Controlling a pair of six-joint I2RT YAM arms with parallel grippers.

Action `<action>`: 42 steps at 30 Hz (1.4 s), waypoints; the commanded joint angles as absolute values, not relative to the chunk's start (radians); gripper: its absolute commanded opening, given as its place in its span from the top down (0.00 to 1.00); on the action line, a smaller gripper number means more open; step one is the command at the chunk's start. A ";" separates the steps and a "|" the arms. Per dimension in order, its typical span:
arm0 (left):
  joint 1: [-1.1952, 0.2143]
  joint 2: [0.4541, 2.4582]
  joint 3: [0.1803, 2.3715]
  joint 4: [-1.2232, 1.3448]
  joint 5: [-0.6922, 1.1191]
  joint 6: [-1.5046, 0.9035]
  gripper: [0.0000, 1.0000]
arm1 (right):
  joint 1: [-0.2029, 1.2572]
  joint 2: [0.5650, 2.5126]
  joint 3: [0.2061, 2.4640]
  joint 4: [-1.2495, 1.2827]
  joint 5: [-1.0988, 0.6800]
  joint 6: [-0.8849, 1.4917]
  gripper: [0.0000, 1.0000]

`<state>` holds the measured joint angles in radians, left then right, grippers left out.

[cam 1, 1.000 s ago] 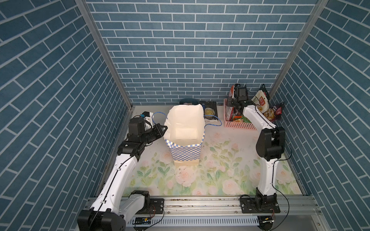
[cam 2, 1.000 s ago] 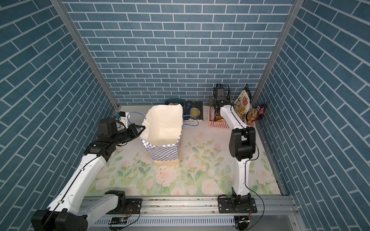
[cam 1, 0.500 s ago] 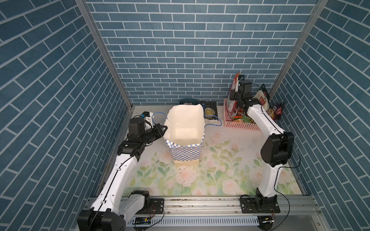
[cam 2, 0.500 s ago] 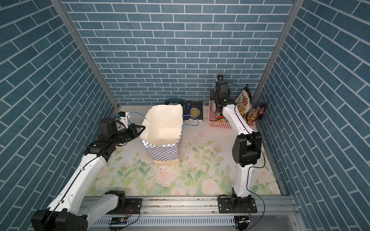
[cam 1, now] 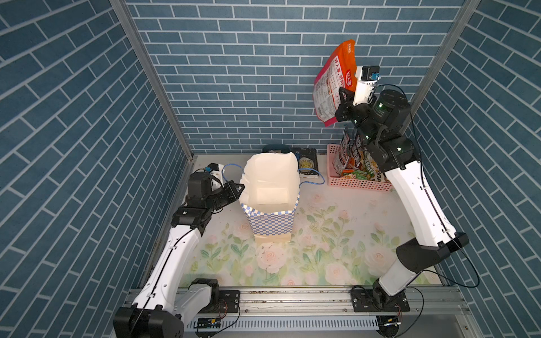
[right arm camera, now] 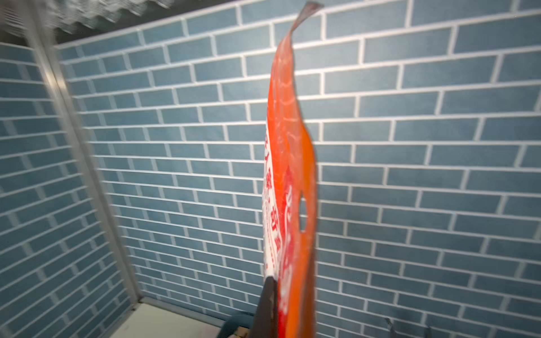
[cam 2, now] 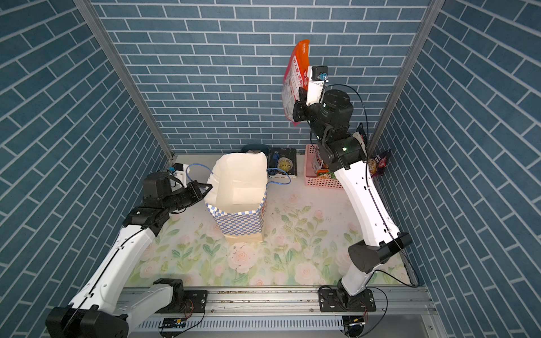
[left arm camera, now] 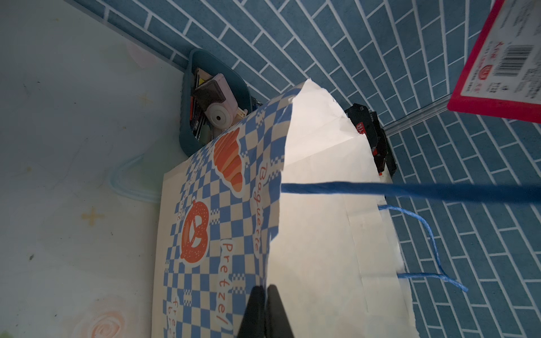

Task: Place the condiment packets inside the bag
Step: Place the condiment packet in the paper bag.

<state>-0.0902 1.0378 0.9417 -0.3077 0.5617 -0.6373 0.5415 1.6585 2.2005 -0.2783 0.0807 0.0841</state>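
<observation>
Right pincer [cam 1: 341, 99] [cam 2: 299, 101]: jaws together, clamped on the lower half of an orange packet [cam 1: 333, 83] [cam 2: 296, 76]. The packet stands nearly upright above the grip, high off the tabletop [cam 1: 336, 234], with its printed white face toward the bag side. The right wrist view sees it edge-on [right arm camera: 289, 175], top corner curling, one dark finger [right arm camera: 268, 304] pressed on its flank.
- Right wrist cocked upward, in front of the back wall.
- The forearm rises steeply over the pink basket [cam 1: 355, 183], which sits at the back right.
- Elbow low, out by the right wall. The upper link leans back down to the base on the front rail.
- Other packets [cam 1: 355, 165] stand or lie in the basket. More lean by the right wall [cam 2: 379, 164].

Left pincer [cam 1: 238, 187] [cam 2: 206, 187] [left arm camera: 265, 292]: jaws together, pinching the left rim of the bag [cam 1: 270, 218] [left arm camera: 210, 204].
- The pincer lies near level, pointing at the bag from its left.
- Wrist just behind it. The white forearm slopes down and forward to the base at front left.

Bag: upright at mid-tabletop, mouth open, white inside, and nothing can be made out within it. One blue cord handle [left arm camera: 409, 190] crosses the left wrist view. The orange packet is well above and to the right of the bag mouth, not over it. A teal bin [left arm camera: 186, 117] and a book [cam 1: 307, 161] sit behind the bag.
</observation>
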 commanded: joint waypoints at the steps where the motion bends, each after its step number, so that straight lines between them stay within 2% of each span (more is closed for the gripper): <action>1: -0.087 1.026 0.928 -0.271 0.555 -0.638 0.97 | 0.571 1.589 2.176 -0.229 -0.058 0.195 1.00; 4: -0.087 1.029 0.927 -0.265 0.555 -0.644 0.97 | 0.611 1.520 2.055 -0.134 -0.131 0.294 1.00; 12: -0.087 1.020 0.918 -0.249 0.540 -0.697 0.97 | 0.731 1.360 1.671 0.085 -0.184 0.506 1.00; 21: -0.110 0.962 0.954 -0.294 0.447 -0.758 1.00 | 0.794 1.271 1.470 0.114 -0.213 0.620 1.00; 27: -0.198 0.942 0.942 -0.296 0.355 -0.819 1.00 | 0.800 1.246 1.341 0.109 -0.221 0.711 1.00; 34: -0.295 0.929 0.933 -0.303 0.228 -0.891 1.00 | 0.801 1.271 1.324 -0.018 -0.164 0.749 1.00; 42: -0.324 0.936 0.927 -0.310 0.210 -0.901 1.00 | 0.795 1.317 1.352 -0.151 -0.036 0.749 1.00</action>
